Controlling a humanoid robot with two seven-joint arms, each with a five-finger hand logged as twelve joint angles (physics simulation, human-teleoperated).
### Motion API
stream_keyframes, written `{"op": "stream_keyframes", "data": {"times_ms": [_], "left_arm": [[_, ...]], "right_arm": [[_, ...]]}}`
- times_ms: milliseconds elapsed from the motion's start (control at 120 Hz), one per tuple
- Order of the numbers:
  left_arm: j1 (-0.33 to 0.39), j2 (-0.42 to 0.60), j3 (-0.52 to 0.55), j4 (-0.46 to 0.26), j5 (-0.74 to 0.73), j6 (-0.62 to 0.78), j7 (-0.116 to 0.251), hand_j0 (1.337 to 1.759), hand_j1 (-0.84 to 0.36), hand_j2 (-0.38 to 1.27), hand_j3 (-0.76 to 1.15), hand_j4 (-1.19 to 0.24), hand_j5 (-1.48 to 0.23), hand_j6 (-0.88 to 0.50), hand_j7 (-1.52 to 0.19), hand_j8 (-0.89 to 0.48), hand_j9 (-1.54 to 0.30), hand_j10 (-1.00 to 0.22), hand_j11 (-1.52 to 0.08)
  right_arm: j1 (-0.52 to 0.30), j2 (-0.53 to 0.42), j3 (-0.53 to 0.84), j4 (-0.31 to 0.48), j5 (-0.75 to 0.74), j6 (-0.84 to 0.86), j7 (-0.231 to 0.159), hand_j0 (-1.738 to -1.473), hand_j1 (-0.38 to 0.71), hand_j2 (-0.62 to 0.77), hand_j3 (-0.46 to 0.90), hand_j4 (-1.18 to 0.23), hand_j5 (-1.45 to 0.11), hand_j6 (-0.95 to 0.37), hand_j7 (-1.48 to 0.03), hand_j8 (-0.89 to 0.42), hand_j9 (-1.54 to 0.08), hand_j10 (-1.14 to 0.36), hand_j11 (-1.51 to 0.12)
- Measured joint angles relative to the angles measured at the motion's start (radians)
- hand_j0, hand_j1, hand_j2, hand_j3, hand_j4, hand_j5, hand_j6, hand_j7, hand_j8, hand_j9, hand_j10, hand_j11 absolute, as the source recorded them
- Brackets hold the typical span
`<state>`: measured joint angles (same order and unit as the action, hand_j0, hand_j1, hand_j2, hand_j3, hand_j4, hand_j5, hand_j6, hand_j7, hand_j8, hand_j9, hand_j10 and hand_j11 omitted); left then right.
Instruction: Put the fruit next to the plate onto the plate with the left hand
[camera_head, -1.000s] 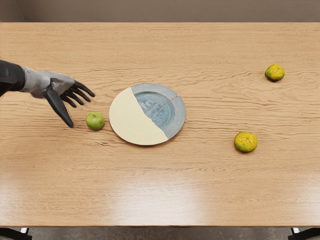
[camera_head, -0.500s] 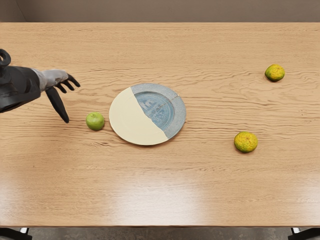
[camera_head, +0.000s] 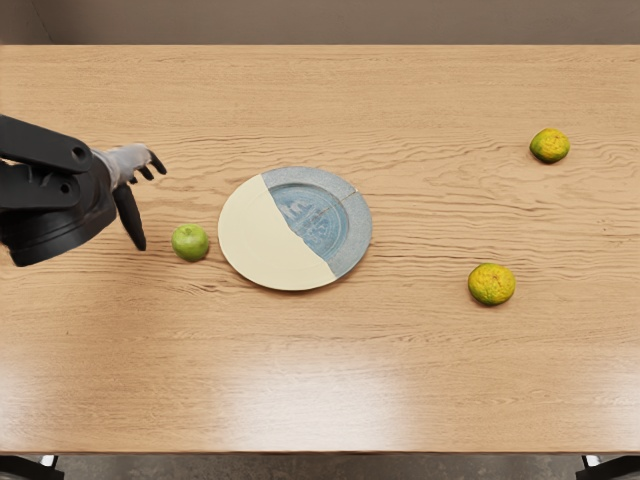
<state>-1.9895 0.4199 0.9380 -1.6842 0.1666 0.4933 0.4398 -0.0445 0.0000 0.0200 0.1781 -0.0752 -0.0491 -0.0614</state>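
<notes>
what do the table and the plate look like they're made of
Table: looks like wood or veneer, with wavy grain lines and a satin finish that shows soft pale glare near the front. Plate: probably glazed ceramic, smooth, part cream and part blue-grey; it could be plastic.

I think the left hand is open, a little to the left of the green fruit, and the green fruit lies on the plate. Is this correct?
Not fully. The head view shows the green fruit on the table, just beside the left rim of the plate, not on it. The rest is right: the left hand is open, a little to the left of the fruit.
</notes>
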Motion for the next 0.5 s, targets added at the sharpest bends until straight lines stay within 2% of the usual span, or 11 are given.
{"op": "stream_keyframes", "data": {"times_ms": [217,500], "left_arm": [[0.016,-0.113,0.027,0.003,0.000,0.065,0.013,1.658,0.05,0.05,0.00,-0.25,-0.32,-0.25,-0.32,-0.25,-0.32,-0.25,-0.32],[0.065,-0.223,0.025,0.058,-0.034,0.112,0.062,1.658,0.05,0.05,0.00,-0.25,-0.32,-0.25,-0.32,-0.25,-0.32,-0.25,-0.32]], "right_arm": [[0.000,0.000,0.000,0.000,0.000,0.000,0.000,-1.658,-0.32,-0.01,0.00,-0.03,-0.03,-0.03,-0.03,-0.03,-0.03,-0.03,-0.03],[0.000,0.000,0.000,0.000,0.000,0.000,0.000,-1.658,-0.32,-0.01,0.00,-0.03,-0.03,-0.03,-0.03,-0.03,-0.03,-0.03,-0.03]]}}
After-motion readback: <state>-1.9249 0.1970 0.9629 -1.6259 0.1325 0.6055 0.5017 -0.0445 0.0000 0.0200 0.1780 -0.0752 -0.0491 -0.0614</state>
